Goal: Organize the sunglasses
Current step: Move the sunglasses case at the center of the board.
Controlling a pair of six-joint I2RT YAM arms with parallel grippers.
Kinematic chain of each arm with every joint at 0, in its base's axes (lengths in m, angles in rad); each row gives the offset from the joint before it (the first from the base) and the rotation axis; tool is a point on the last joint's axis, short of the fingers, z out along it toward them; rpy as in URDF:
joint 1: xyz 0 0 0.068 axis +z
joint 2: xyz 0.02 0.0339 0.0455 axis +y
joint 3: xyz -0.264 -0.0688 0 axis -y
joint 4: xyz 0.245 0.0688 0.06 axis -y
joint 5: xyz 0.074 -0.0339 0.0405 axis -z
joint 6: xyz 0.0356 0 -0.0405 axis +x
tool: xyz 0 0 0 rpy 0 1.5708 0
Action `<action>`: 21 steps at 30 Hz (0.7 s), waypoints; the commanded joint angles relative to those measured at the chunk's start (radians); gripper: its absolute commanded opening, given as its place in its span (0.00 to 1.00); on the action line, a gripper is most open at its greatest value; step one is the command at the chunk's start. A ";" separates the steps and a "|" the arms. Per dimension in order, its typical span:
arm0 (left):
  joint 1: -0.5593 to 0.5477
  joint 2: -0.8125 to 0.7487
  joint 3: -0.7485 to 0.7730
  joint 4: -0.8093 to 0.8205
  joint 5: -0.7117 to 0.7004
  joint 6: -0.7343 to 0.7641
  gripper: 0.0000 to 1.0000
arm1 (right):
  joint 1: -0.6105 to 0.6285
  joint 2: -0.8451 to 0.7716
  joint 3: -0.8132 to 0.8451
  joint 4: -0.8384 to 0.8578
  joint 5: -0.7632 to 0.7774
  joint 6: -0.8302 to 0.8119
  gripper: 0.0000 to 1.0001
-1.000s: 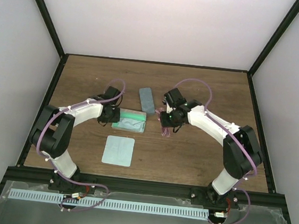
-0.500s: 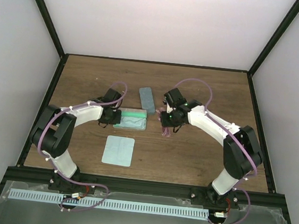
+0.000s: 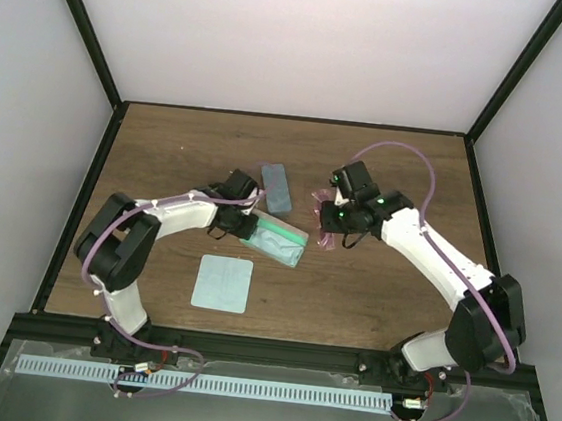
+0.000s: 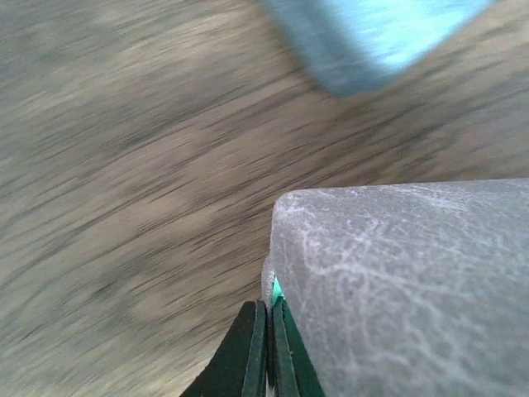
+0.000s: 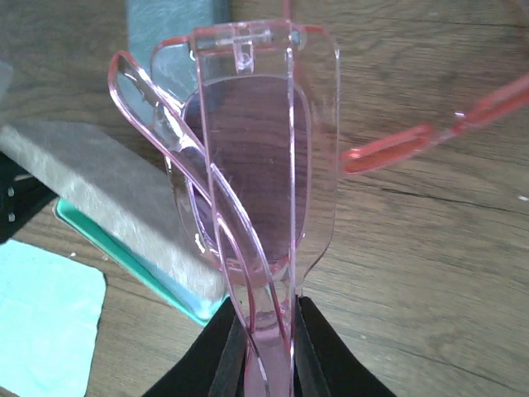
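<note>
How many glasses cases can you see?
2. The blue-grey case lies mid-table, toward the far side. The green-lined case sits slanted just nearer, its edge pinched in the left gripper. I see no others.

Top cam is fixed high behind the left arm and right arm, tilted down and forward, far enough back to take in the whole table and the white walls around it. Left wrist cam looks out along the left gripper, very close on the open case, with blurred wood and a corner of the blue-grey case beyond. Right wrist cam looks along the right gripper, close on the pink sunglasses but slightly wider. Both cases show in all three views; the cloth shows only in top and right wrist.
</note>
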 commanded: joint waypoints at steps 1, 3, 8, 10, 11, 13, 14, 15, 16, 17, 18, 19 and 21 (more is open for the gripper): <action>-0.053 0.090 0.101 -0.006 0.094 0.141 0.04 | -0.056 -0.066 -0.039 -0.067 0.039 0.026 0.09; -0.075 0.153 0.161 -0.040 0.117 0.175 0.04 | -0.070 -0.093 -0.061 -0.068 0.043 0.018 0.09; -0.131 0.301 0.315 -0.104 0.092 0.278 0.06 | -0.077 -0.163 -0.097 -0.080 0.048 0.007 0.09; -0.137 0.357 0.373 -0.126 0.075 0.322 0.06 | -0.077 -0.194 -0.114 -0.092 0.054 0.008 0.09; -0.134 0.376 0.393 -0.129 0.082 0.325 0.07 | -0.077 -0.207 -0.124 -0.099 0.057 0.010 0.09; -0.138 0.404 0.417 -0.121 0.083 0.337 0.10 | -0.077 -0.231 -0.142 -0.109 0.063 0.014 0.09; -0.145 0.413 0.429 -0.121 0.074 0.344 0.12 | -0.079 -0.243 -0.151 -0.112 0.063 0.014 0.09; -0.148 0.419 0.437 -0.122 0.069 0.347 0.15 | -0.079 -0.251 -0.155 -0.114 0.060 0.010 0.09; -0.150 0.421 0.442 -0.123 0.066 0.348 0.18 | -0.079 -0.260 -0.155 -0.113 0.055 0.002 0.09; -0.150 0.419 0.443 -0.122 0.064 0.348 0.20 | -0.079 -0.266 -0.152 -0.113 0.045 -0.011 0.09; -0.150 0.412 0.441 -0.121 0.062 0.349 0.21 | -0.078 -0.267 -0.146 -0.111 0.031 -0.031 0.10; -0.150 0.402 0.434 -0.117 0.056 0.351 0.26 | -0.078 -0.265 -0.137 -0.112 0.018 -0.053 0.10; -0.150 0.372 0.411 -0.100 0.044 0.353 0.50 | -0.077 -0.262 -0.121 -0.111 0.006 -0.106 0.10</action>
